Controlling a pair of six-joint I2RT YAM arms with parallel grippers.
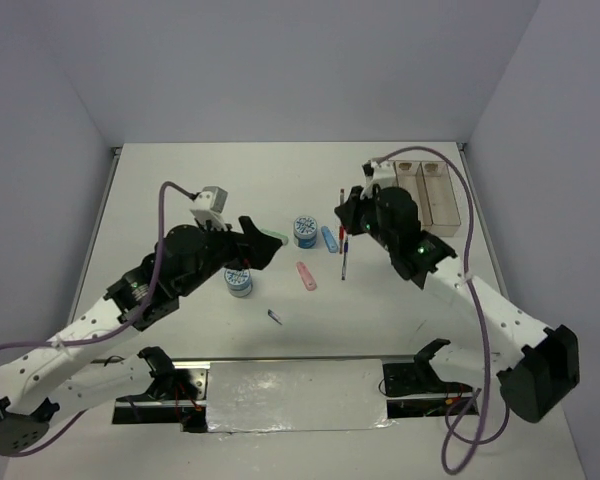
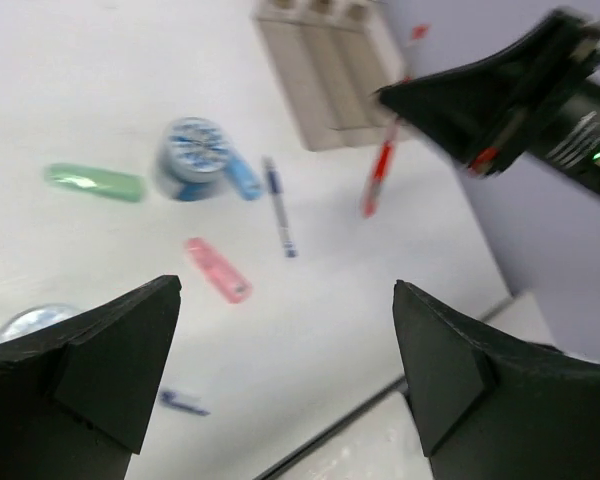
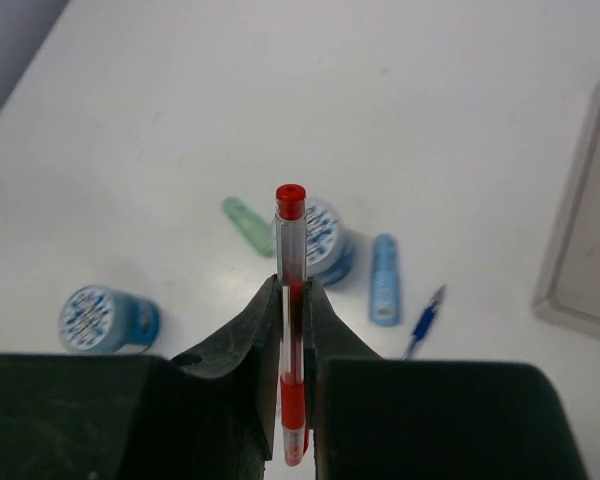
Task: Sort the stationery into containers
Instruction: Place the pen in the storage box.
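Top external: red pen in right claw, near tray edge.

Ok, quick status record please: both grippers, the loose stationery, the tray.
right gripper: shut on red pen, held above the table
left gripper: open, empty
loose on table: round tub, second round tub, green clip, blue clip, pink clip, blue pen
tray: far right, nothing visible inside

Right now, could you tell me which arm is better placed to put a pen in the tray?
Right: the right gripper holds the red pen, nearer the clear tray; the left gripper is open, empty.
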